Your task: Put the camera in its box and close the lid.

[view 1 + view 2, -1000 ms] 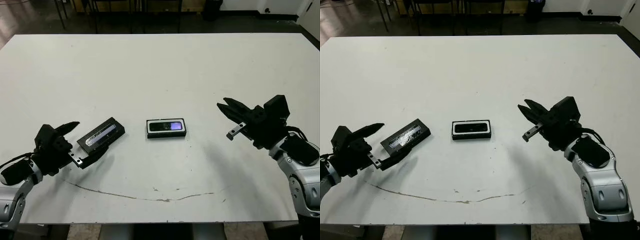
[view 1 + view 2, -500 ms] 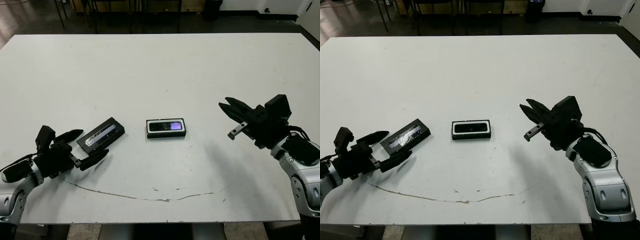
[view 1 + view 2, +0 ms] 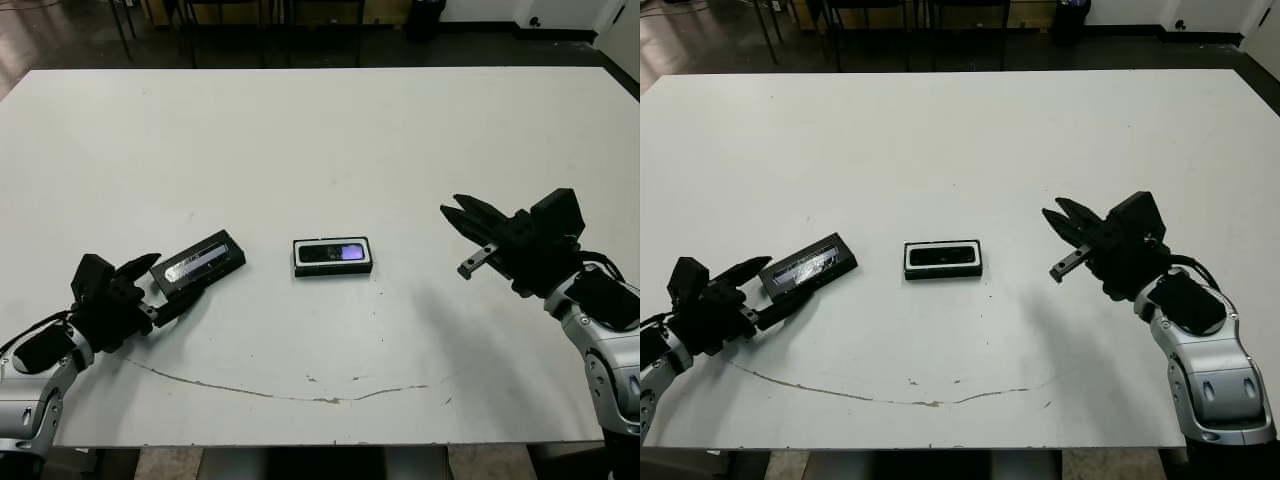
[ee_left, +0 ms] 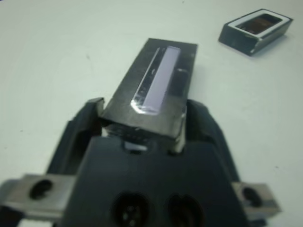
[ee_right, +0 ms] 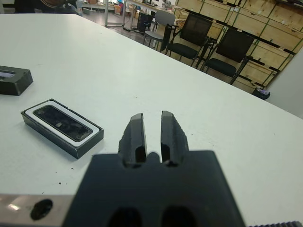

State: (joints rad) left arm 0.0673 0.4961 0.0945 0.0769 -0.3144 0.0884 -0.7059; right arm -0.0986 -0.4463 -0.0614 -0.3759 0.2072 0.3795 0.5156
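Black lid, silvery strip up, sits clamped between the left gripper fingers; its far end points away from the gripper toward the box. In the left wrist view the lid's near end is wedged between both fingers, right against the gripper body. Whether it rests on the table or is just lifted cannot be told.

Box lies flat on the table, well apart from both grippers, roughly midway between them. Camera is inside it, glossy bluish face up, white lining showing as a rim around it. Box uncovered.

Right gripper hangs above the table on the far side of the box from the lid, fingers pointing toward the box. Its fingers stand close together with only a narrow slit between them, holding nothing.

Faint dark scuff line runs across the table on the near side of both grippers.
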